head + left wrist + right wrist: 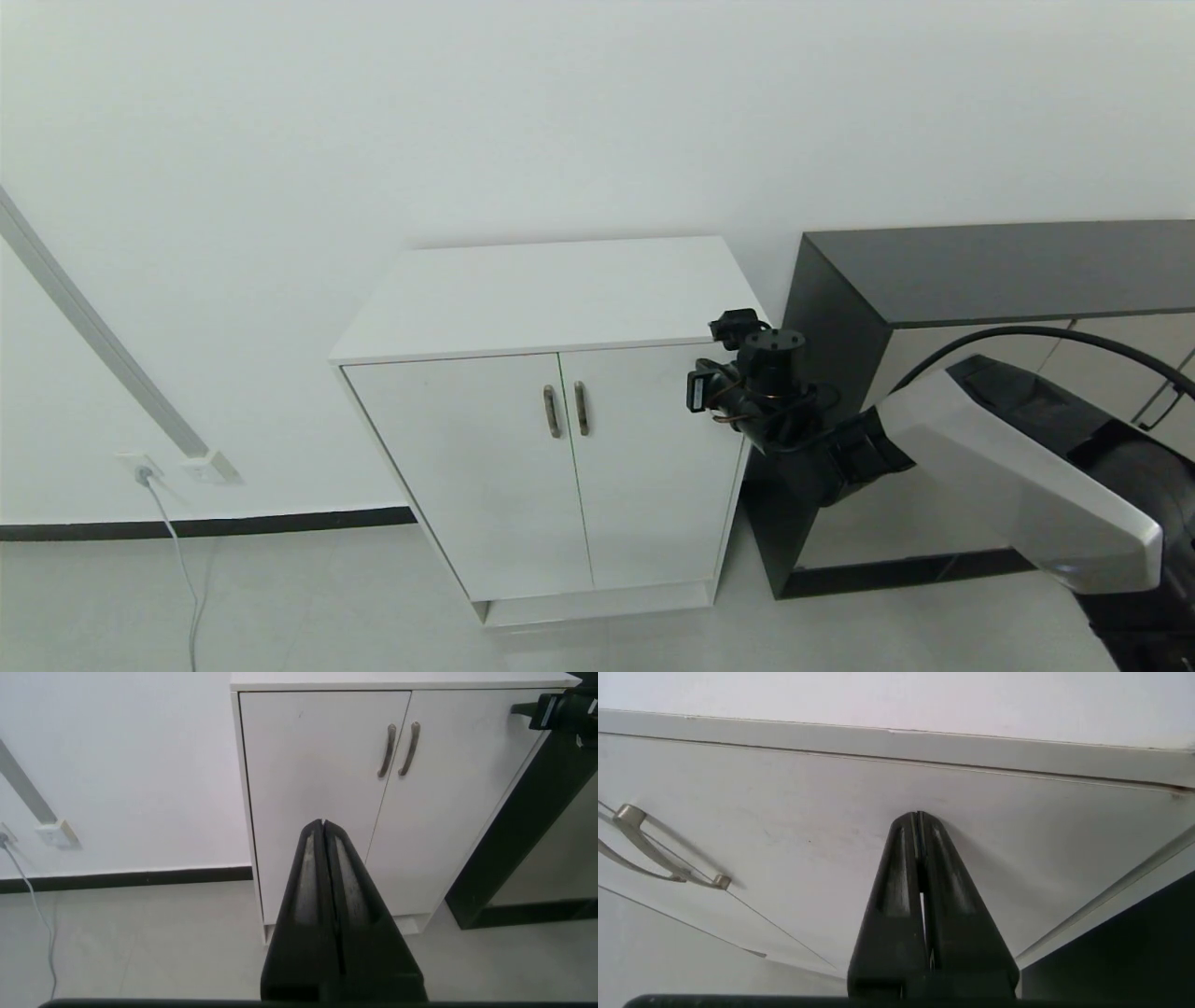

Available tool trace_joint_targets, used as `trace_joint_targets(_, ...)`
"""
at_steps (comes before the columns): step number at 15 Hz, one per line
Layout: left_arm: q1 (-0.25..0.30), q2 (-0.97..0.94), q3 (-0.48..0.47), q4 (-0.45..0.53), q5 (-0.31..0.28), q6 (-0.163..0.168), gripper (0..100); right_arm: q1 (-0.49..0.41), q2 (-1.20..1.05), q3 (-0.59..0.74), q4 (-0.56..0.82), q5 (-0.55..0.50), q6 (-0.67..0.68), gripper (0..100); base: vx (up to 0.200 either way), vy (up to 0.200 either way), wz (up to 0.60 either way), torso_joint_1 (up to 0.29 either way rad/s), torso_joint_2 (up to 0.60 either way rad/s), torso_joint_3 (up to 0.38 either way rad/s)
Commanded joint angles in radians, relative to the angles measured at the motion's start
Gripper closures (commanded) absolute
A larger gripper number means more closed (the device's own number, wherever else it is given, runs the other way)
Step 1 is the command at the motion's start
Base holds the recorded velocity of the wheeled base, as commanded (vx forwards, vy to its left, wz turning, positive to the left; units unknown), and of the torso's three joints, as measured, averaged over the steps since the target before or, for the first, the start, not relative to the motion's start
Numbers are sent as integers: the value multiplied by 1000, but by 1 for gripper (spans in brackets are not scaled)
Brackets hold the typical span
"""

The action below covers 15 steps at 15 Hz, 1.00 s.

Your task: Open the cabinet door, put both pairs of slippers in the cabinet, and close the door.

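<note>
Cabinet (523, 299) closed: smooth white flat doors, two curved metal handles (552, 412). Right fingers (898, 873) pressed together, pointing at the right door's upper corner; left fingers (304, 877) likewise, farther back

You have a small white cabinet (551, 297) in front of you. It stands upright on the floor (308, 607) with its back against the white wall (467, 112). Its top is flat. It has two doors side by side, the left door (481, 467) and the right door (653, 457). Both are shut, with only a thin line between them. Each door has a short grey metal handle near the top of that line, the left handle (552, 412) and the right handle (581, 408). They stand straight up and down, close together.
</note>
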Motion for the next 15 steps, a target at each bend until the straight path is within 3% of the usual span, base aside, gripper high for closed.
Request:
trace_joint_targets(1, 0, 1, 0, -1, 0, 0, 100, 2, -4, 5, -5, -1, 0, 100, 0, 0, 0, 0, 0, 0)
trace_joint_targets(5, 0, 1, 0, 1, 0, 0, 100, 17, -120, 156, -54, -1, 1, 100, 0, 0, 0, 0, 0, 0)
trace_joint_targets(7, 0, 1, 0, 1, -1, 0, 100, 17, -224, 308, -109, -7, 4, 100, 0, 0, 0, 0, 0, 0)
trace_joint_targets(13, 0, 1, 0, -1, 0, 0, 100, -79, -507, 834, -341, -60, 9, 100, 0, 0, 0, 0, 0, 0)
trace_joint_targets(15, 0, 1, 0, 1, -3, 0, 100, -165, -611, 1076, -473, -84, 3, 100, 0, 0, 0, 0, 0, 0)
